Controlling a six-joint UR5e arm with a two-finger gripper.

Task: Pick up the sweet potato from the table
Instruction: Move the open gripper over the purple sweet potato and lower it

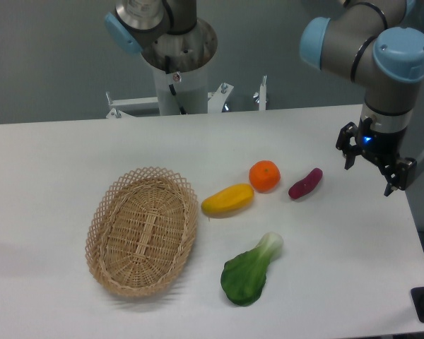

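Note:
The sweet potato (pixel 305 183) is a small dark magenta-purple tuber lying on the white table (pixel 56 155), just right of the round orange (pixel 264 176). My gripper (pixel 371 174) hangs above the table's right side, to the right of the sweet potato and well apart from it. Its two black fingers are spread apart and hold nothing.
A yellow-orange mango (pixel 227 200) lies left of the orange. A green leafy vegetable (pixel 250 272) lies nearer the front. An oval wicker basket (pixel 143 230) sits at the left. The arm's base (pixel 177 63) stands behind the table. The table's right edge is close to the gripper.

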